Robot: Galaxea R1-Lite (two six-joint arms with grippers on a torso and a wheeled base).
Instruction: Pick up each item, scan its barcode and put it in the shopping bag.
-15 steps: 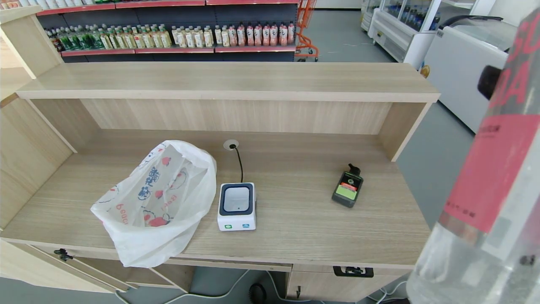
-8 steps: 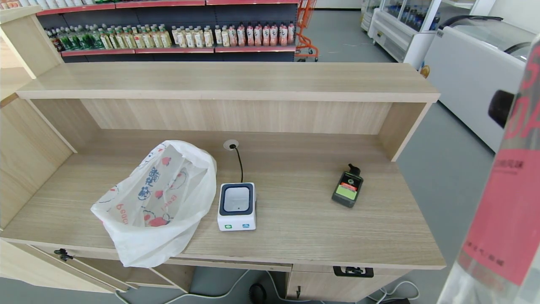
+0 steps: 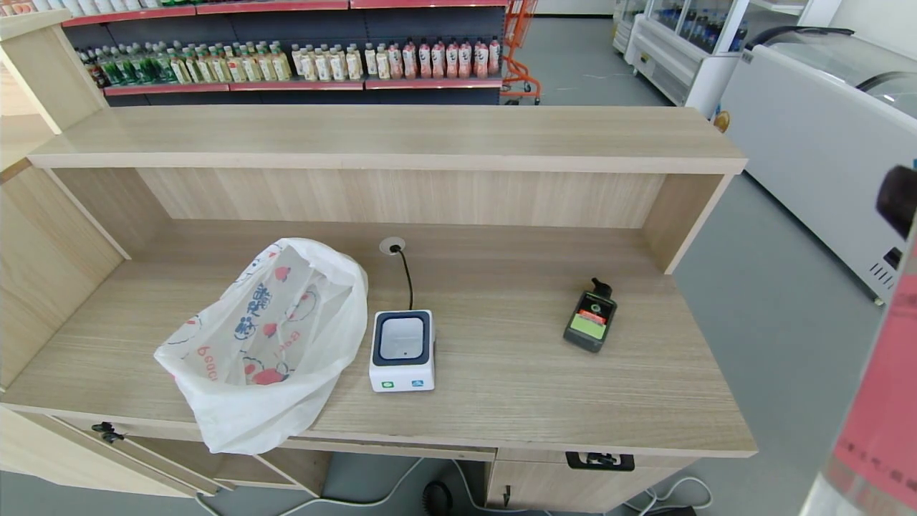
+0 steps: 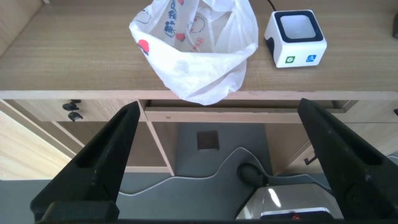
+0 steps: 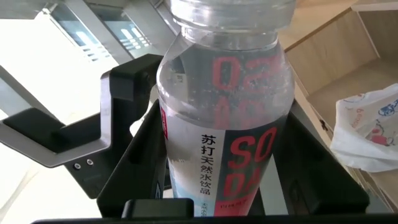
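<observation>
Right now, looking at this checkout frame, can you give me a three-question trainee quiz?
1. True or false: the scanner stands between the shopping bag and the dark item on the counter.
2. The bottle is: A on the counter, B in the bag, C in the right gripper.
3. Is the left gripper open or shut?
Key: 1 true; 2 C; 3 open, nothing between its fingers.

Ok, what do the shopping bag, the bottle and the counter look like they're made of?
Shopping bag: thin white plastic film, slightly glossy; it crumples, sags over the edge and lets light through.
Bottle: clear plastic, probably, glossy; you see through it.
Counter: matte light wood-grain board, likely laminate; the grain looks uniform.
</observation>
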